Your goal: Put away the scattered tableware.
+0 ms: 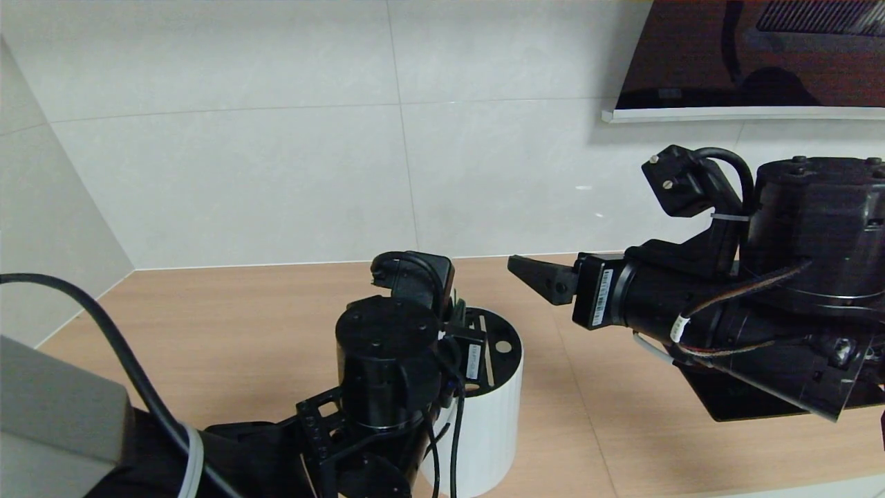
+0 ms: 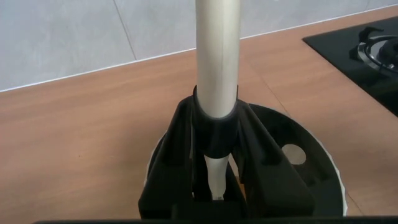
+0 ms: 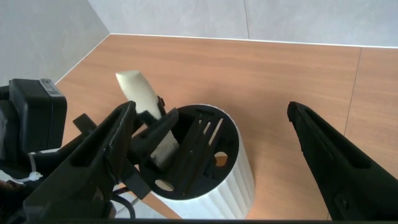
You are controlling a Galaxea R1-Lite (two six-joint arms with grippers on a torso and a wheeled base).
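Here the left hand (image 2: 214,127) is gripping a cream-handled utensil (image 2: 217,56) upright, its fingers loosening round the handle, directly above the white holder (image 1: 492,415) that is standing on the table (image 1: 228,332). The utensil's lower end is dipping toward a slot in the holder's black lid, but the fingers are hiding its working end, so I cannot tell what kind of tableware it is. In the head view the wrist is covering most of the grasp. The right hand (image 1: 543,277) is hovering wide open and empty, off to the holder's right, near a black cooktop (image 2: 367,50) cut off at the edge
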